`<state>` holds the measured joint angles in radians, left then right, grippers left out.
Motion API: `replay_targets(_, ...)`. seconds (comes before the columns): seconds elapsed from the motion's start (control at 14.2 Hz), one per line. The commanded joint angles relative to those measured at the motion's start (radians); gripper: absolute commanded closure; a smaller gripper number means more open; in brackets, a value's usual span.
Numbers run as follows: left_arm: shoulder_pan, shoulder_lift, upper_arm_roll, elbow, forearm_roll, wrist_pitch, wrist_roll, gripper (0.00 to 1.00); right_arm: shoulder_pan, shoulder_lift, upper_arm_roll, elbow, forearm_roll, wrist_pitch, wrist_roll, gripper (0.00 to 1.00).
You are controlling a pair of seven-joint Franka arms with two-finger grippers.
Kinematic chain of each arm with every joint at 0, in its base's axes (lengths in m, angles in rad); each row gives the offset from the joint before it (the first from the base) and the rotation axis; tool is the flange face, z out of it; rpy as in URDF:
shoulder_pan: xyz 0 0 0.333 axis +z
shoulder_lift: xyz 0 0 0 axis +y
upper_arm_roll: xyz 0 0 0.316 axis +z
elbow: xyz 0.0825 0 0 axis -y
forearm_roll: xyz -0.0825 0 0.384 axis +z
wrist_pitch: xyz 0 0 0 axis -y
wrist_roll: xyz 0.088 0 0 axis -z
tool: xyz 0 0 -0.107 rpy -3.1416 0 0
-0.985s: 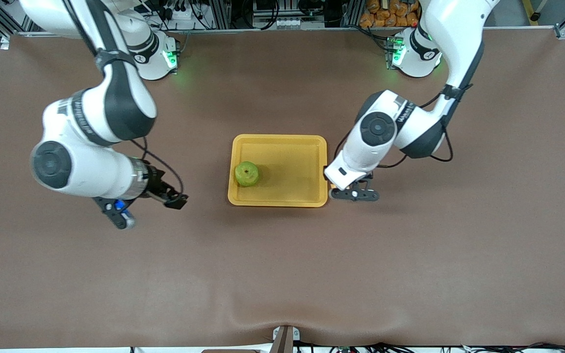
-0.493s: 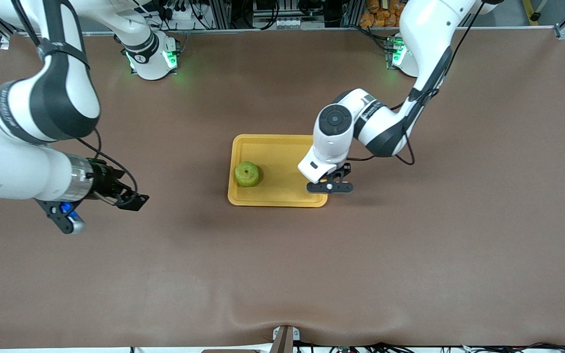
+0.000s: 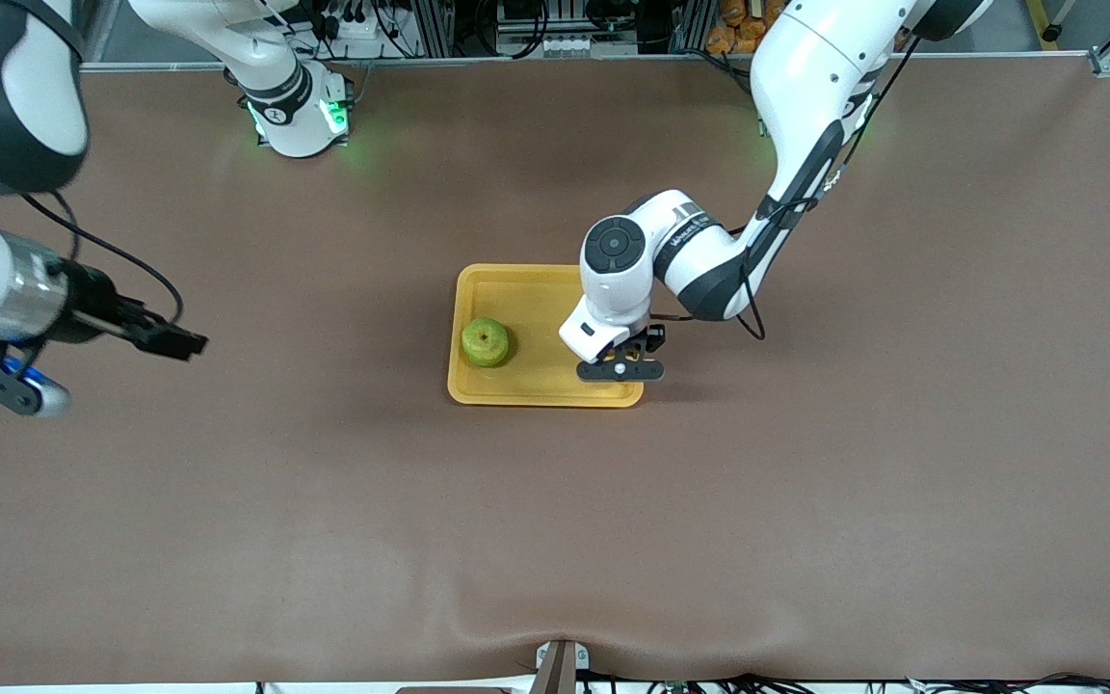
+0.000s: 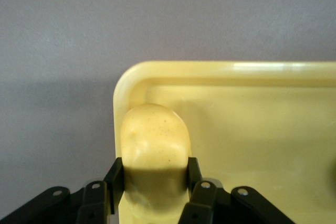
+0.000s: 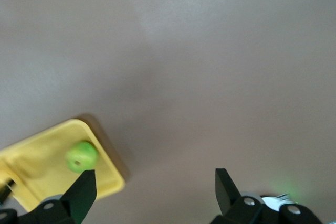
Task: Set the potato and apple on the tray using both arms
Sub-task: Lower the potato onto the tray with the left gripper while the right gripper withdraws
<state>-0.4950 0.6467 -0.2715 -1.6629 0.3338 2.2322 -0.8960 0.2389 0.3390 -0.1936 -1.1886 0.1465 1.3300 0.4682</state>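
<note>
The yellow-orange tray (image 3: 555,294) lies mid-table. The green apple (image 3: 485,342) sits on it, near its edge toward the right arm's end. My left gripper (image 3: 621,364) is low over the tray's corner toward the left arm's end, nearest the front camera. In the left wrist view this gripper (image 4: 155,176) is shut on the yellow potato (image 4: 155,137), which is over the inside of the tray's corner (image 4: 210,68). I cannot tell if the potato touches the tray. My right gripper (image 3: 174,339) is open and empty over bare table at the right arm's end, well away from the tray.
The right wrist view shows its open gripper (image 5: 155,182) with the tray (image 5: 39,153) and the apple (image 5: 81,156) farther off. The table is covered in brown cloth (image 3: 555,520).
My left gripper carried the potato from beside the tray to over its corner. My right arm drew back from the tray toward its end of the table, still open.
</note>
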Motion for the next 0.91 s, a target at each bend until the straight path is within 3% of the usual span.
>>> replay_targets(0.0,-0.025,0.025,0.011,0.029,0.030,-0.028,-0.032,0.54,-0.016,-0.061,-0.003,-0.025,-0.039,-0.051,-0.211,0.00)
replay_targets(0.21,-0.034,0.039,0.012,0.026,0.072,-0.028,-0.034,0.33,-0.029,-0.106,-0.020,-0.061,-0.086,-0.072,-0.341,0.00)
replay_targets(0.35,-0.033,0.037,0.012,0.025,0.082,-0.028,-0.031,0.00,-0.026,-0.150,-0.017,-0.104,-0.146,-0.063,-0.370,0.00)
replay_targets(0.56,-0.028,0.028,0.011,0.032,0.082,-0.028,-0.029,0.00,-0.065,-0.199,-0.021,-0.164,-0.166,-0.033,-0.505,0.00)
replay_targets(0.84,-0.014,-0.042,0.011,0.038,0.080,-0.107,-0.024,0.00,-0.067,-0.365,-0.020,-0.394,-0.165,0.106,-0.516,0.00)
